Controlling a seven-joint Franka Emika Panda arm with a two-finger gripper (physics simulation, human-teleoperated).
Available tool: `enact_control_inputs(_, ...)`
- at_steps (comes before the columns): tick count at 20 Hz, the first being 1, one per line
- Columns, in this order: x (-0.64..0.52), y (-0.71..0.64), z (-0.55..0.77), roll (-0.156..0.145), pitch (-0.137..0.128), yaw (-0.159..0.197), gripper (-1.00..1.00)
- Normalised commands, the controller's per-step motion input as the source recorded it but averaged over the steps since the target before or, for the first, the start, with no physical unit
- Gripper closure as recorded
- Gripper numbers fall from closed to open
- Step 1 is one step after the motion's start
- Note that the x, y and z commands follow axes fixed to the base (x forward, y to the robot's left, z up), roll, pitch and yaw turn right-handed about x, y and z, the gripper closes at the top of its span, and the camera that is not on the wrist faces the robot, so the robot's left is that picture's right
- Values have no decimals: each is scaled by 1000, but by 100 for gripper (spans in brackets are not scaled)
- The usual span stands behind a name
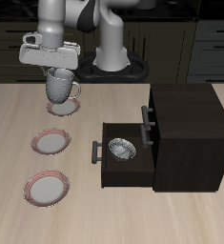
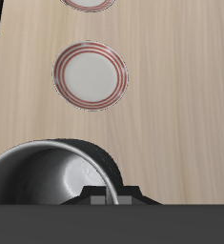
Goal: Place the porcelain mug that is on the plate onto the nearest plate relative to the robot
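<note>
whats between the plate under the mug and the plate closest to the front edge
One more plate lies between them, empty, in the row of three. The exterior view shows it: the plate under the porcelain mug farthest back, then this one, then the front plate.

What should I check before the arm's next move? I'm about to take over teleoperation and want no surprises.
1. Grip on the porcelain mug: ok, it hangs from the gripper, whose jaws are shut on its rim.
2. Mug clear of the table: ok, it hangs above the nearest plate.
3. Mug centred over that plate: cannot tell, the mug hides the back edge of it.
4. Target plate free of other things: ok, most of it is in view and empty.
5. Mug upright: ok, opening up, handle to the side.
6. Drawer clear of the path: ok, open but well away from the plates.
</note>
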Motion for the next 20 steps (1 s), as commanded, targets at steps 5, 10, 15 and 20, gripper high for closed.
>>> enact_control_inputs(5,-349,160,-73,37,13,13,100)
enact_control_inputs(10,-303,21,-77,5,-20,16,100)
enact_control_inputs(15,-308,133,-59,37,4,27,100)
enact_control_inputs(20,-37,171,27,33,-11,31,100)
